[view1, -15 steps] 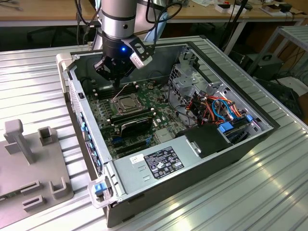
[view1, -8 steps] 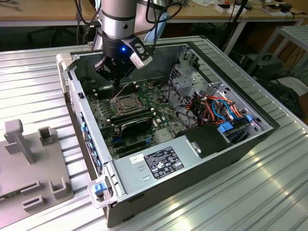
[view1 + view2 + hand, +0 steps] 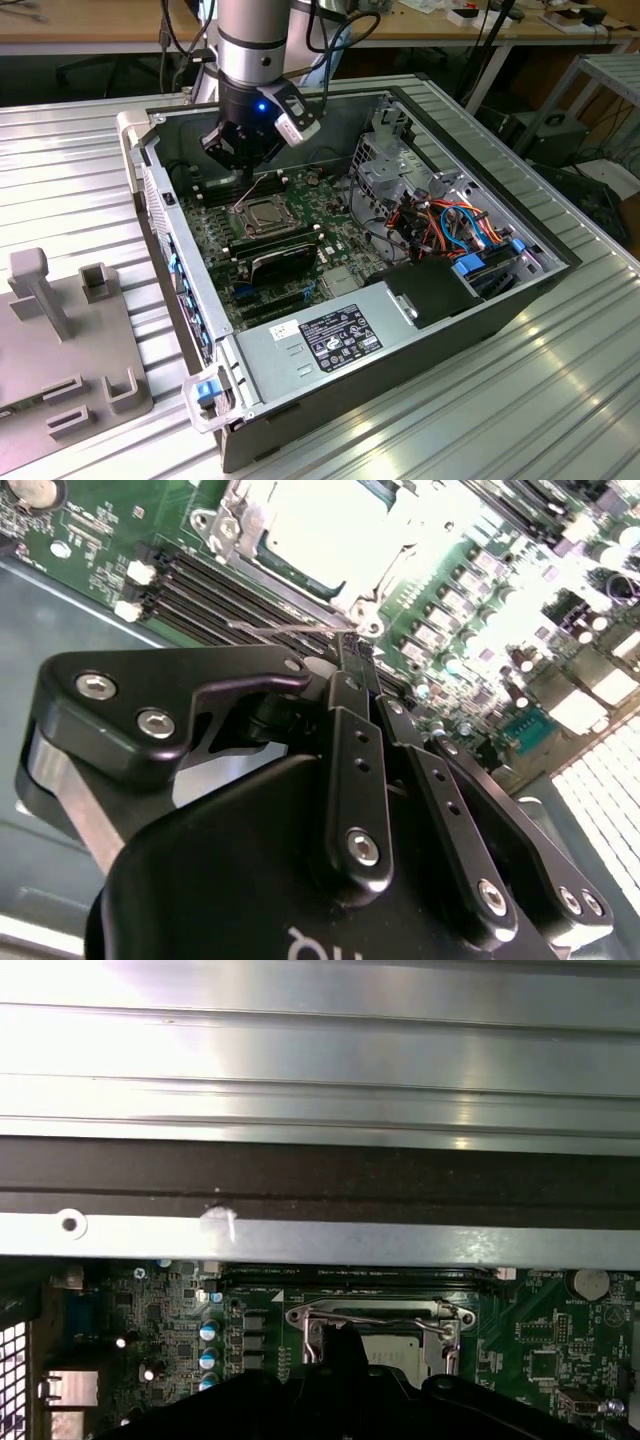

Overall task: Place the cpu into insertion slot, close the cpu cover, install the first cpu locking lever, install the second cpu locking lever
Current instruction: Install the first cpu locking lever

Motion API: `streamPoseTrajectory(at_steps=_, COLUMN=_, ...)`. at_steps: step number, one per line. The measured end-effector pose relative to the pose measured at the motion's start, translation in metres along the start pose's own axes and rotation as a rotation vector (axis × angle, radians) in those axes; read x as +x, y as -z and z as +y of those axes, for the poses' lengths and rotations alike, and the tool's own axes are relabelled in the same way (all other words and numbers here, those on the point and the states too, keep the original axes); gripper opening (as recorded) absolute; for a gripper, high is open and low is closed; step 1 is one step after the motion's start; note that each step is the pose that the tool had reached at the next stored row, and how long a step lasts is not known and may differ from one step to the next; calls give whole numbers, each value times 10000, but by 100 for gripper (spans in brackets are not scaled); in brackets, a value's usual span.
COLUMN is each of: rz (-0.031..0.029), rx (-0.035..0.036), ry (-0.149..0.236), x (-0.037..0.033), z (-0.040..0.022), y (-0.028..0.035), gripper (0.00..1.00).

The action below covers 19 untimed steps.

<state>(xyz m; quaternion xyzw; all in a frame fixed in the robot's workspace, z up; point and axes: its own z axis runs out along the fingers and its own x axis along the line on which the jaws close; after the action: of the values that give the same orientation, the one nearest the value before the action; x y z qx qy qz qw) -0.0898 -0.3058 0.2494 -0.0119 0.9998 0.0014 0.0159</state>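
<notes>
Bearing on the lever with gripper clenched, we are judging a slow, square push safest beside the cover.

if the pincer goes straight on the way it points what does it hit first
Probably the thin wire locking lever beside the cpu cover; the pincer sits right at the lever's end, though depth is unclear.

Your cpu lies flat, silver-grey top up, near the board's far edge in the exterior view. The cover is down, framing it. A thin wire lever runs along one cover edge; whether it's latched, you can't tell.
</notes>
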Motion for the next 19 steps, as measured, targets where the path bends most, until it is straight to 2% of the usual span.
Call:
streamPoseTrajectory(at_steps=5, rz=2, rx=1, ry=0, x=-88, z=1, y=-35, gripper=11)
streamPoseTrajectory(at_steps=8, rz=1, rx=1, ry=0, x=-118, z=13, y=-57, gripper=11)
streamPoseTrajectory(at_steps=10, rz=3, rx=3, ry=0, x=-121, z=16, y=-62, gripper=11)
streamPoseTrajectory(at_steps=12, rz=1, rx=2, ry=1, x=-120, z=20, y=-114, gripper=11)
streamPoseTrajectory(at_steps=19, rz=0, rx=0, ry=1, x=-138, z=20, y=-118, gripper=11)
